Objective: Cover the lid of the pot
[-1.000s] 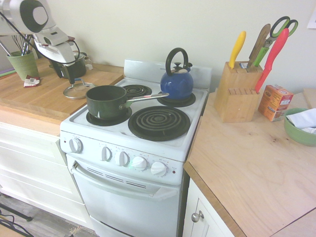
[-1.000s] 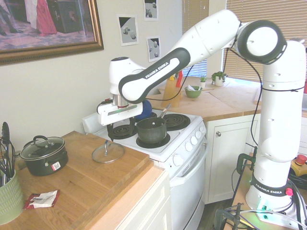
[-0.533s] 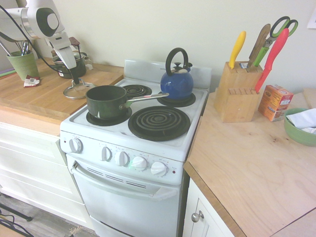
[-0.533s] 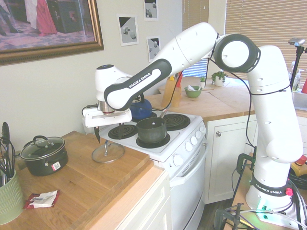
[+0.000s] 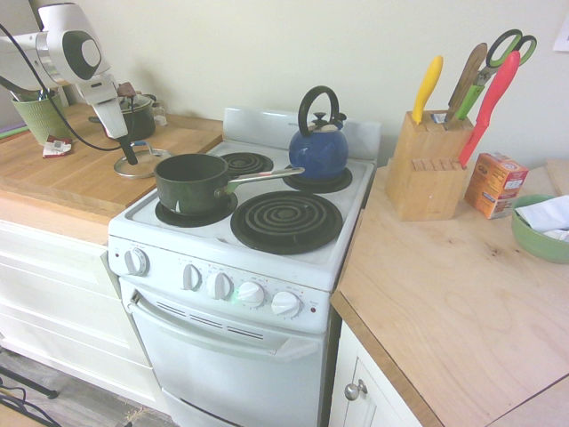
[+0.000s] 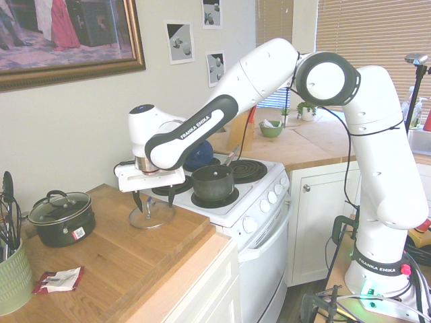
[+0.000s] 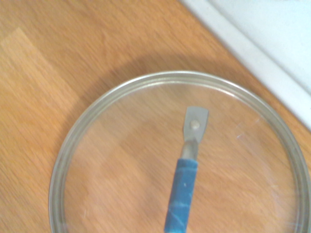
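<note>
The clear glass lid with its silver rim lies flat on the wooden counter, just left of the stove. In the first exterior view the lid shows beside the dark green pot. My gripper hangs open right above the lid, one finger on each side of its upright top handle, not gripping it. In the wrist view the lid fills the picture, its handle showing blue. The pot sits uncovered on the front left burner, its long silver handle pointing toward the kettle.
A small two-handled dark pot with its own lid stands further back on the counter. A green utensil cup and a red and white packet lie beyond it. A blue kettle sits on the back burner. Right of the stove stands a knife block.
The arm swung away from the stove edge to over the lid and came down, so the open fingers now straddle the lid's handle. Lid and pot have not moved.
</note>
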`<state>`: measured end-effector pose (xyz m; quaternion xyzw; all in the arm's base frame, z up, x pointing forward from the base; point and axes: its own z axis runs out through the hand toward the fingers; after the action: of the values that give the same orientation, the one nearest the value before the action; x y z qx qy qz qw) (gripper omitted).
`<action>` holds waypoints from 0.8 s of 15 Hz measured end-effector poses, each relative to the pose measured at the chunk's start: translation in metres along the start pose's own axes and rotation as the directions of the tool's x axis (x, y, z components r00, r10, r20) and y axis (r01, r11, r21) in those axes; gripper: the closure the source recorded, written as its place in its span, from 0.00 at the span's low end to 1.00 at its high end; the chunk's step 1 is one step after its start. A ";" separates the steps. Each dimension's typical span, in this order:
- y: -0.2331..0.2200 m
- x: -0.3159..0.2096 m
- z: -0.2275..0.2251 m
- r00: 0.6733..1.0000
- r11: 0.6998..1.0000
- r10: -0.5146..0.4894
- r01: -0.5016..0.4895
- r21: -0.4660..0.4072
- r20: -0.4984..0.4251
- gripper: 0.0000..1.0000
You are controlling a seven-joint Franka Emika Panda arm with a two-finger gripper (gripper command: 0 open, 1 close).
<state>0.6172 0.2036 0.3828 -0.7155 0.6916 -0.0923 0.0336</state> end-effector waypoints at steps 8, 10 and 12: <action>-0.013 0.013 0.005 0.999 0.999 0.039 -0.038 0.018 -0.026 1.00; -0.017 0.014 0.010 0.999 0.999 0.043 -0.042 0.017 -0.027 1.00; -0.019 0.013 0.012 0.999 0.999 0.043 -0.043 0.017 -0.026 1.00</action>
<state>0.6387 0.1903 0.3756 -0.6990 0.7063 -0.1070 0.0324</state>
